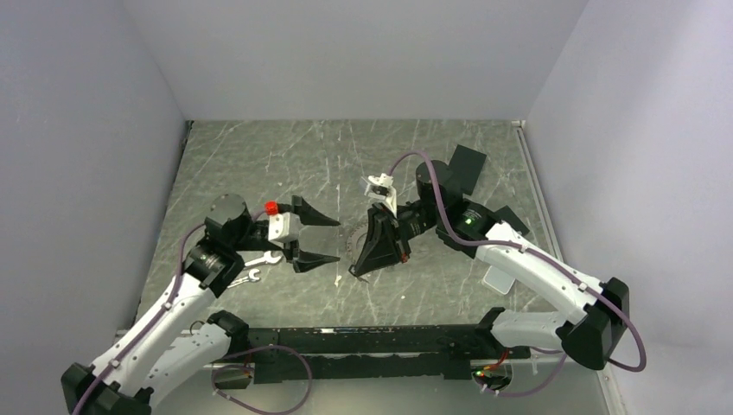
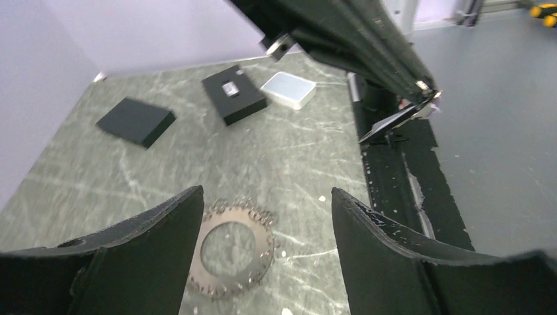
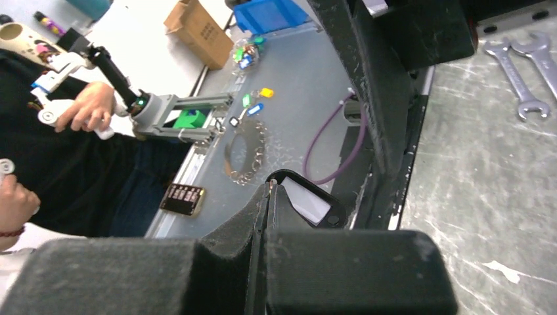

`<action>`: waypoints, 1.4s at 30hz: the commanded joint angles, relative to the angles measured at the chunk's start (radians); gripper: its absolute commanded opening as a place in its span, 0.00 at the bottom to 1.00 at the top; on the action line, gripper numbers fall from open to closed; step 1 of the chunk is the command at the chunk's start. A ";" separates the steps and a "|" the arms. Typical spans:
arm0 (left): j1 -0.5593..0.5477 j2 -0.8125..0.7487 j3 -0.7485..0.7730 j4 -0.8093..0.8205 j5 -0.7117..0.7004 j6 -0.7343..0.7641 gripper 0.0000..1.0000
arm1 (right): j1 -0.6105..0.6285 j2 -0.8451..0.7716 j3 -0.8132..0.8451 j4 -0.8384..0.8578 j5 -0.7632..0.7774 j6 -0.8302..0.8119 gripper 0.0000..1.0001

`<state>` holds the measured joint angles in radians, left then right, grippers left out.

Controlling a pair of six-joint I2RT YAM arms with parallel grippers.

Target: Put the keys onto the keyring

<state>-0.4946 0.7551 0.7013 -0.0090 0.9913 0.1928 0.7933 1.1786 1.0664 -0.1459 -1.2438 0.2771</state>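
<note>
Seen from above, the left gripper (image 1: 335,240) hangs over the grey-green marbled table (image 1: 259,156) with its black fingers spread wide. It faces the right gripper (image 1: 359,266), which tilts down toward it.

The left wrist camera shows the flat silver-grey toothed metal keyring (image 2: 230,249) lying on the table between those fingers, partly hidden by one.

The right wrist camera shows the right gripper's fingers pressed together; whether they pinch anything, I cannot tell.

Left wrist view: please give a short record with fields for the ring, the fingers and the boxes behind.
ring: flat silver-grey toothed metal ring, lying on the grey-green marbled table
left fingers: open, ring partly hidden behind one
boxes: flat black square pad, black box, white box, farther away, apart
keys on ring: none visible
</note>
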 commanded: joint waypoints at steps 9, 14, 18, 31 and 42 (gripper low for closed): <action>-0.198 0.151 0.129 0.020 0.179 0.211 0.64 | 0.000 0.024 0.013 0.158 -0.054 0.051 0.00; -0.217 0.153 0.139 -0.025 0.190 0.245 0.46 | 0.000 0.041 0.019 0.151 -0.056 0.043 0.00; -0.218 0.153 0.147 -0.102 0.180 0.291 0.07 | -0.002 0.031 0.023 0.151 -0.046 0.034 0.00; -0.219 0.074 0.186 -0.356 -0.283 0.459 0.00 | -0.025 -0.005 0.057 -0.170 0.301 -0.131 0.00; -0.220 0.065 0.190 -0.327 -0.437 0.483 0.00 | -0.035 0.008 0.045 -0.198 0.433 -0.123 0.00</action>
<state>-0.7235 0.8356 0.8364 -0.3683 0.6521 0.6365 0.7635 1.2003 1.0878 -0.2623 -0.8608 0.1638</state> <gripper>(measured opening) 0.022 0.010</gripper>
